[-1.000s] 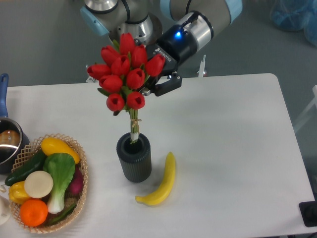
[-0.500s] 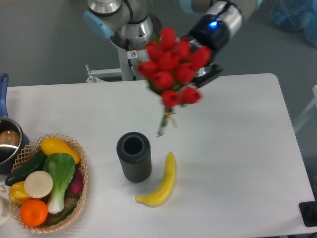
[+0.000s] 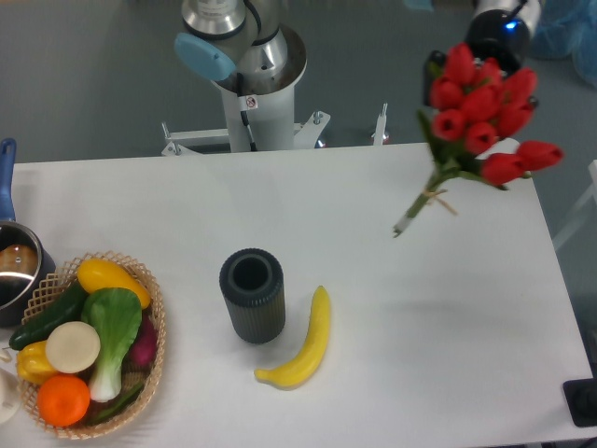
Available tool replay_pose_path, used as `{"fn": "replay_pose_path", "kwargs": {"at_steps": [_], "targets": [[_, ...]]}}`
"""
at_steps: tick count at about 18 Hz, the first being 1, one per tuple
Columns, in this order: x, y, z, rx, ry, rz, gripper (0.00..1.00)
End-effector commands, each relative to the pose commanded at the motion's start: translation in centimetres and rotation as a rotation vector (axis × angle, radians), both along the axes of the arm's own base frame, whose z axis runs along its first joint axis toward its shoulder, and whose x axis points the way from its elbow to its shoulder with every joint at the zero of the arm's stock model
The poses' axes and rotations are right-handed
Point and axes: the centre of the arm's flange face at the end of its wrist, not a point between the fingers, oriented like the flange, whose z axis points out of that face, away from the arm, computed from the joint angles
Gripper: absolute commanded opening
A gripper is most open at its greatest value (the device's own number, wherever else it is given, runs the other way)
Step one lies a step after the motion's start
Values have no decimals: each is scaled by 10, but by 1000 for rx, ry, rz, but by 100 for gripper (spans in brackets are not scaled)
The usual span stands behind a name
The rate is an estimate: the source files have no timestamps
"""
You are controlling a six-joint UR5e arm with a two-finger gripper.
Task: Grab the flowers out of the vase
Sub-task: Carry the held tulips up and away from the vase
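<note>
The flowers [image 3: 480, 105], a bunch of red tulip buds with green stems tied at a pale end, hang in the air above the table's far right side, tilted with the stem end pointing down-left. My gripper [image 3: 437, 67] is mostly hidden behind the buds and holds the bunch; only its dark body and the blue-lit wrist show at the top edge. The vase [image 3: 252, 294], a dark ribbed cylinder, stands upright with nothing in its mouth near the table's middle, well to the left of the flowers.
A yellow banana [image 3: 303, 345] lies just right of the vase. A wicker basket [image 3: 155, 313] of vegetables and fruit sits at the front left. A steel pot [image 3: 14, 271] with a blue handle is at the left edge. The arm's base [image 3: 247, 70] stands behind the table.
The flowers have left the vase and been carried to the right, from above the vase to over the table's far right side. The vase stayed put.
</note>
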Motion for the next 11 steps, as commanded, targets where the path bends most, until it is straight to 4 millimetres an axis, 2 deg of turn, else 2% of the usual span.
{"fn": "replay_pose_path", "kwargs": {"at_steps": [5, 11], "targets": [[-14, -6, -14, -7, 26, 7, 49], [-16, -15, -17, -10, 18, 25, 49]]}}
